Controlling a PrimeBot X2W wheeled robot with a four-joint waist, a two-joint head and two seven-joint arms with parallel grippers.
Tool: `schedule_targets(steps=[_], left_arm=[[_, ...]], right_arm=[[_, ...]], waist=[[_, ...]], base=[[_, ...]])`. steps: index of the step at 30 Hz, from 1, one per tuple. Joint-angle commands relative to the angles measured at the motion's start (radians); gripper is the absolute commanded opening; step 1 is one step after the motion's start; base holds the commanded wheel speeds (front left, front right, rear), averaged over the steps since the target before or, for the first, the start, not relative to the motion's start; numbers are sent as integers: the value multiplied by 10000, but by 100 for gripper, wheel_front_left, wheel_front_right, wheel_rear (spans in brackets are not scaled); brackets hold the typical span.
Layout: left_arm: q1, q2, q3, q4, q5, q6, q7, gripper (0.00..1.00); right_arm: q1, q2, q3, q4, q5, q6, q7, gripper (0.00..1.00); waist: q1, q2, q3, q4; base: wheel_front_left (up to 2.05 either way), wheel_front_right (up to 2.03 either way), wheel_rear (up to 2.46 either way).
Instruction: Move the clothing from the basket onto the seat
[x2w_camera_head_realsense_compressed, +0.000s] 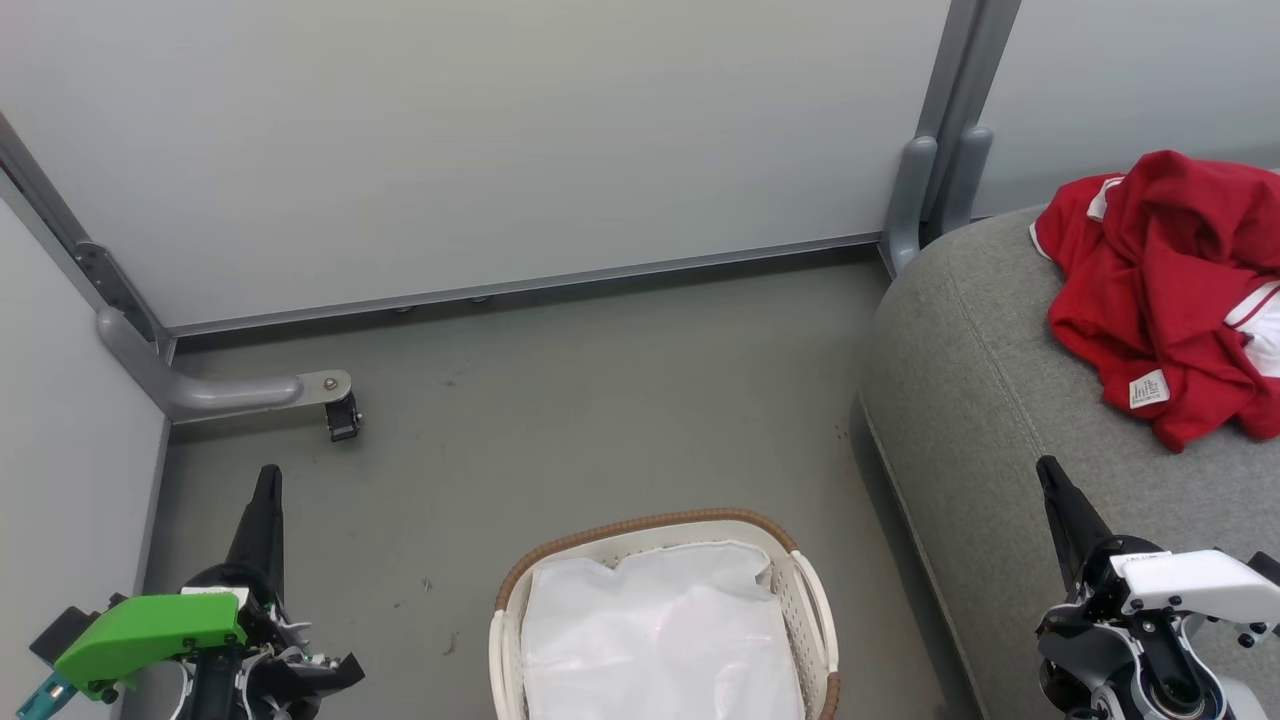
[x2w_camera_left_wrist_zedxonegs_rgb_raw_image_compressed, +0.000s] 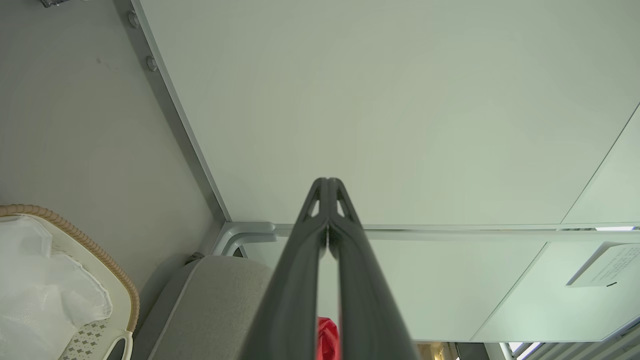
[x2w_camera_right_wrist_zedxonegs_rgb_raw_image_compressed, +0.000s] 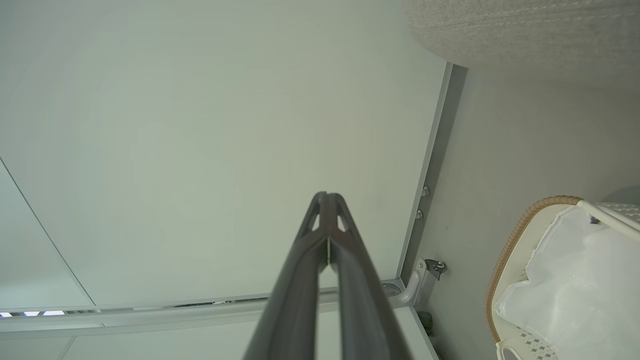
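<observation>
Shirts piled on seat, basket holds just liner. Left gripper, right gripper both pinched closed, empty. Looks done imo; next move, just park arms.

you lose clothing past the right edge, basket near end cut off at bottom, label too small for you to read

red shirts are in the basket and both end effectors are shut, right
No, the red shirts lie on the grey seat, not in the basket, as the head view shows. The left end effector and right end effector are shut.
</observation>
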Motion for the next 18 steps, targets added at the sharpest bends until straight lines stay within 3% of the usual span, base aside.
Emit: schedule_targets(steps=[1, 18], left_arm=[[-108, 40, 27, -25, -30, -44, 37, 0], [-108, 40, 26, -25, -31, -44, 36, 0]], right_arm=[[-88, -55, -26, -40, 34, 0, 12, 0], [-87, -55, -23, -39, 34, 0, 11, 0]], waist=[[0, 0, 0, 1], [0, 0, 0, 1]], base=[[0, 0, 0], [0, 0, 0]])
